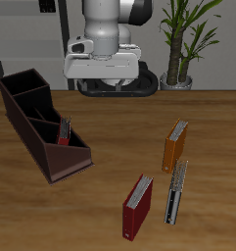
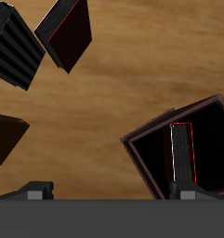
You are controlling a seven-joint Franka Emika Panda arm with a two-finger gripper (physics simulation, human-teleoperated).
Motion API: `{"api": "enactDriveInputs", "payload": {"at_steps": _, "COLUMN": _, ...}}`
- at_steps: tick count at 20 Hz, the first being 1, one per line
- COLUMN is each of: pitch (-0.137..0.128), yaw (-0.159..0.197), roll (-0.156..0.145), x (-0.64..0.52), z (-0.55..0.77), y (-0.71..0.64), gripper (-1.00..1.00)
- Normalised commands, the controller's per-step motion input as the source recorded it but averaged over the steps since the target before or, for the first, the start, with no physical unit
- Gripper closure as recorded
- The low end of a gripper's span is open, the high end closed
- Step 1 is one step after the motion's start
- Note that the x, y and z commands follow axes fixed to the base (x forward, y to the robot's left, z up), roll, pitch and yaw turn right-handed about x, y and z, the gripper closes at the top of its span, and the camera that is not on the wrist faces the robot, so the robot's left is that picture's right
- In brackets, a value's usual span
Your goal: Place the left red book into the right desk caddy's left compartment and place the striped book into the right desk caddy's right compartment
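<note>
Red-covered and upright, the left red book (image 1: pixel 64 130) stood inside the right desk caddy (image 1: pixel 36 123), in the end section nearest the table's front edge (its page edges showed plainly in the wrist view). The striped book (image 1: pixel 176 191) lay on the bare wooden table (image 1: pixel 100 211), well apart from the caddy, just beside a maroon-red book (image 1: pixel 137 206) and near an orange book (image 1: pixel 175 145) farther back. The gripper (image 1: pixel 105 69) hung high above the table's back, its fingers (image 2: pixel 183 191) spread wide and holding nothing.
</note>
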Motion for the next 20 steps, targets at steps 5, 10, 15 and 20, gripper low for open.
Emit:
{"api": "enactDriveInputs", "payload": {"at_steps": 5, "pitch": -0.037, "yaw": -0.003, "roll": 0.030, "x": -0.18, "z": 0.16, "y": 0.50, "gripper": -1.00}}
{"api": "enactDriveInputs", "payload": {"at_steps": 10, "pitch": -0.009, "yaw": -0.001, "roll": 0.005, "x": 0.05, "z": 0.09, "y": 0.27, "gripper": -1.00}}
{"api": "enactDriveInputs", "payload": {"at_steps": 15, "pitch": 0.003, "yaw": -0.012, "roll": 0.014, "x": 0.11, "z": 0.08, "y": 0.35, "gripper": -1.00}}
{"api": "enactDriveInputs", "payload": {"at_steps": 20, "pitch": -0.027, "yaw": -0.007, "roll": 0.001, "x": 0.09, "z": 0.15, "y": 0.30, "gripper": -1.00}}
